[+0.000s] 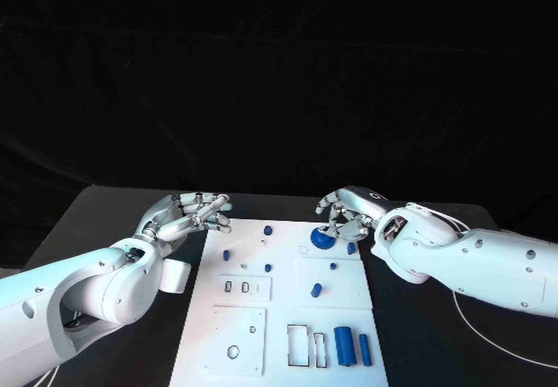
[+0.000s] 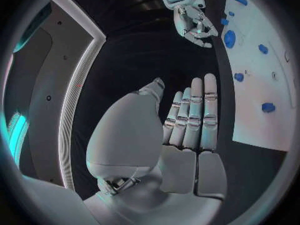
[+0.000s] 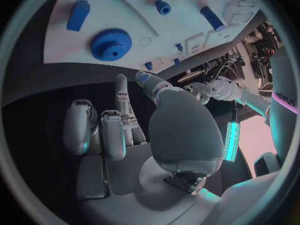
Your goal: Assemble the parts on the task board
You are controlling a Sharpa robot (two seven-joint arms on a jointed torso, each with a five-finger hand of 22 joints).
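Observation:
The white task board lies in the middle of the black table. A blue gear sits near its far right edge, and it also shows in the right wrist view. My right hand hovers just above and behind the gear with its fingers loosely bent and nothing in them. My left hand hangs over the board's far left corner, its fingers held out straight and empty. Small blue pegs stand on the board, and a blue cylinder lies at the near right.
A thin blue rod lies beside the cylinder, next to rectangular slots. Another blue piece lies mid-board. A white cable runs over the table to the right of the board.

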